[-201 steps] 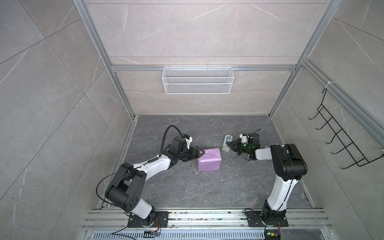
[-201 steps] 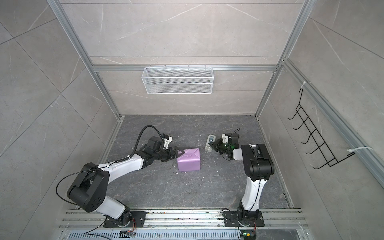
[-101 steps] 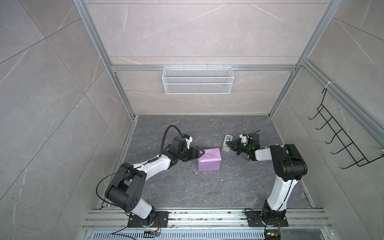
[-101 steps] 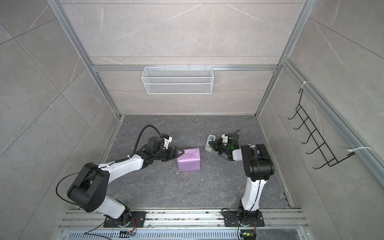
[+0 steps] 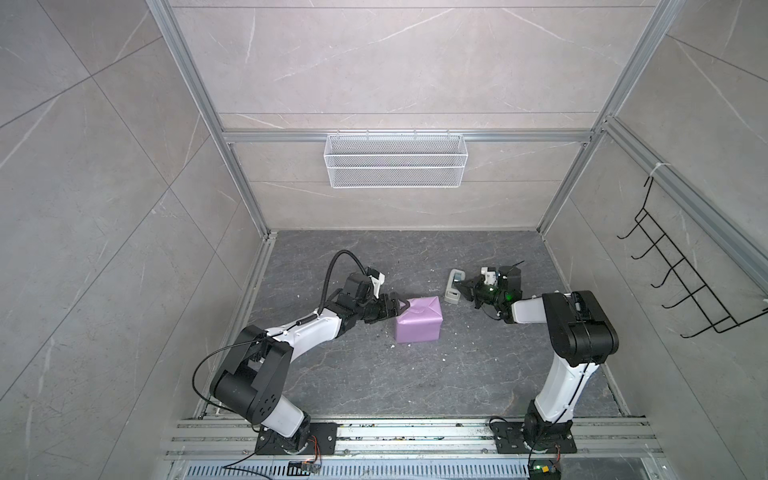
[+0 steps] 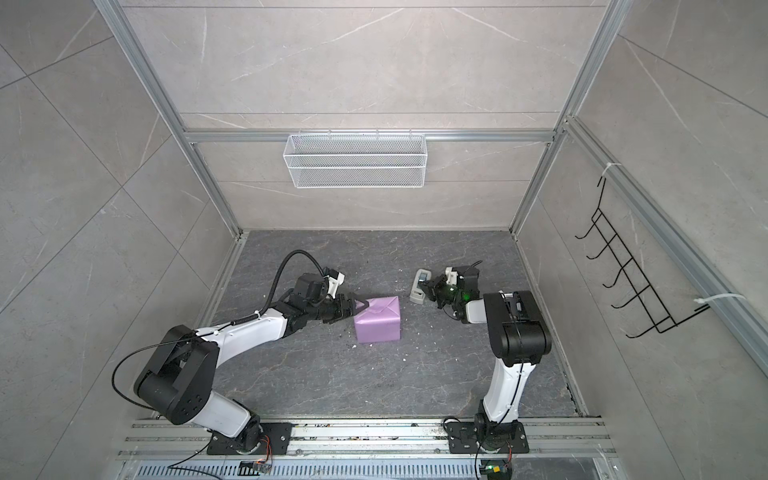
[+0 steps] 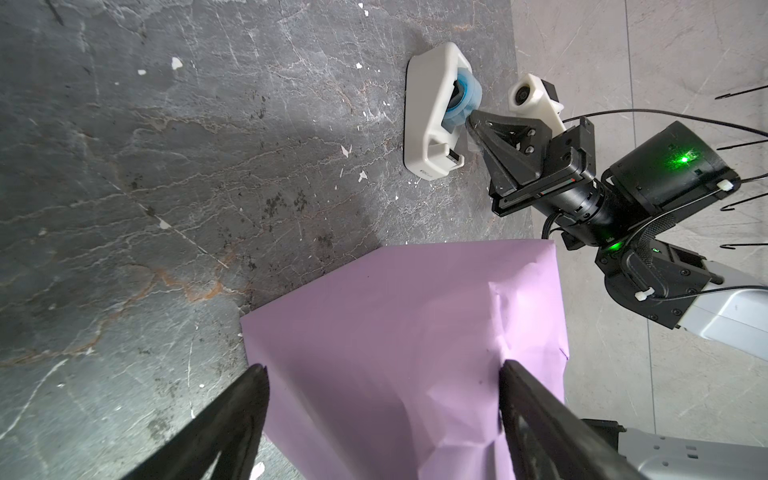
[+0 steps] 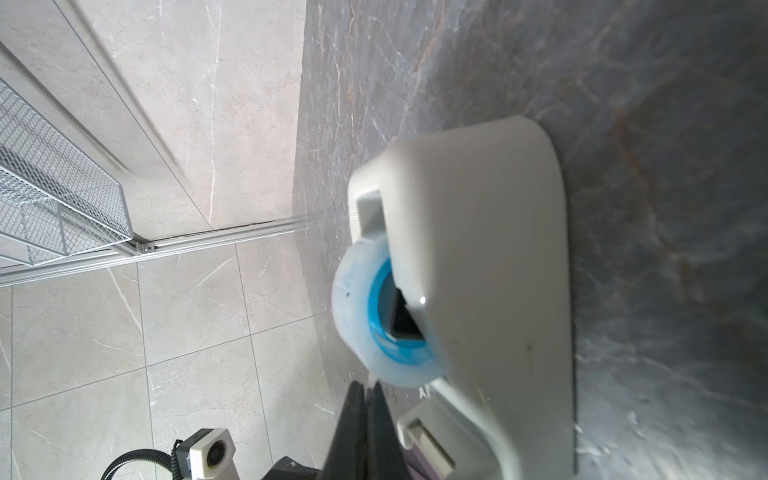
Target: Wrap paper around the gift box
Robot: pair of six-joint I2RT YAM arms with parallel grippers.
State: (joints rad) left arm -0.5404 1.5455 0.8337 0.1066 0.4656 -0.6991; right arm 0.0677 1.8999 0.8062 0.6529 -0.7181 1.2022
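In both top views we see the paper, lilac side out and box-shaped, on the floor between the arms, the left gripper at its corner; the left wrist view shows those jaws spread wide over the paper; in the right wrist view the right gripper is pinched closed at the tape roll.

low-reaching left end effector spread wide, right end effector pinched closed, elbow bent high

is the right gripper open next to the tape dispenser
No, the right gripper has its jaws pressed together at the tape roll in the dispenser.
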